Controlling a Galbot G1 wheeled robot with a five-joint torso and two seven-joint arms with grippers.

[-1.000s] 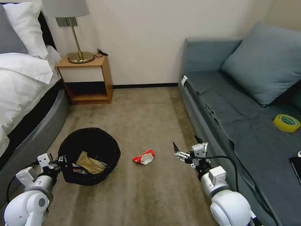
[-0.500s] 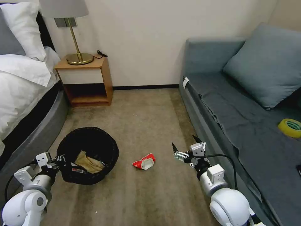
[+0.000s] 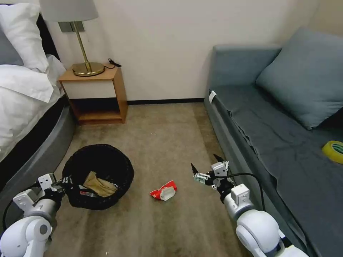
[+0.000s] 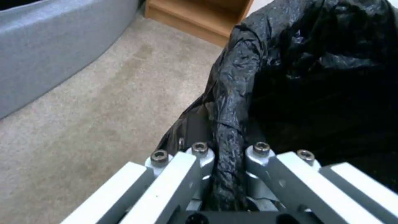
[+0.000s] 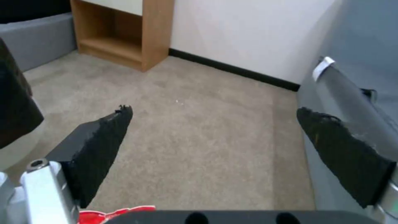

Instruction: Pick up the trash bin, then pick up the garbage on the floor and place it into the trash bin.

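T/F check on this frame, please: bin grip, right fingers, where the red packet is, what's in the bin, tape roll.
1. The left gripper is shut on the rim of the trash bin. True.
2. The right gripper holds the red-and-white packet. False: its fingers are open and empty, and the packet lies on the carpet.
3. The packet lies between the bin and the sofa. True.
4. The bin is empty. False: a brown paper piece lies inside.
5. The yellow tape roll is on the floor. False: it sits on the sofa.
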